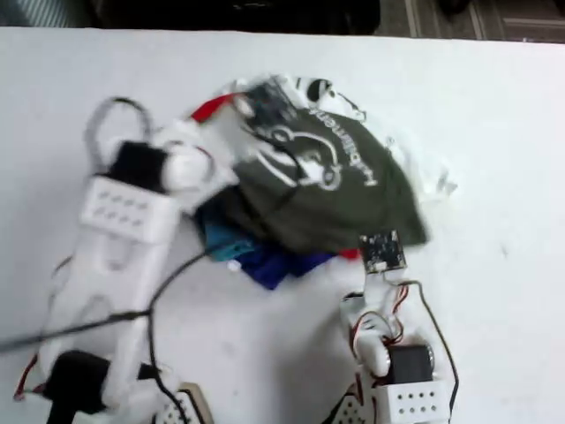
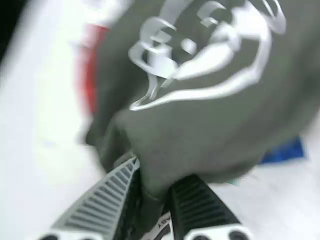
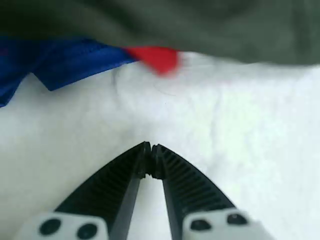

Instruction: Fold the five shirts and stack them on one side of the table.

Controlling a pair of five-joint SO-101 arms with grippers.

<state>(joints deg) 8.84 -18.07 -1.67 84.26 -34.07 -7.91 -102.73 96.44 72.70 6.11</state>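
The left gripper (image 2: 152, 182) is clamping a fold of the dark green shirt (image 2: 210, 125), seemingly at its left edge, mid-table. The right gripper (image 3: 150, 152) is hovering with tips pressed together, holding nothing, over the white table (image 3: 240, 150), just nearer than the blue shirt (image 3: 60, 60).

Fold of green shirt (image 2: 215, 135) in tool (image 2: 157, 175)

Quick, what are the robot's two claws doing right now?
Left gripper: shut on the dark green printed cloth shirt.
Right gripper: shut, holding nothing.
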